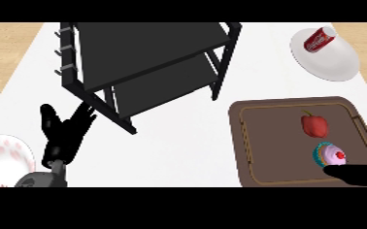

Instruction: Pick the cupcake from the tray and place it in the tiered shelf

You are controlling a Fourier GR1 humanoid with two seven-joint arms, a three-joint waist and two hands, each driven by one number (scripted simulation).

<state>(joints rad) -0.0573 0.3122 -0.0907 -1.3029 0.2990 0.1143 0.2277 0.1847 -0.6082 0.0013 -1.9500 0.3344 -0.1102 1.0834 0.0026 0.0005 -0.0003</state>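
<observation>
The cupcake (331, 155) is seen upright, frosting and cherry facing up, at the right end of the tray (247, 145) near its front edge, just behind the right hand (349, 174), of which so little is shown that its fingers cannot be judged. That hand is about as near as the left hand (63, 135), which rests with fingers spread by the table's (179, 145) front-left corner. The tiered shelf (154, 60) stands well apart at the table's back-left.

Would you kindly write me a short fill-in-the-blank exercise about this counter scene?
1. The cupcake sits on the brown ____.
2. On the tray, the red pepper lies beside the ____.
3. The can lies on a white ____.
4. The open left hand shows near the black ____.

Missing: tray; cupcake; plate; shelf
</observation>
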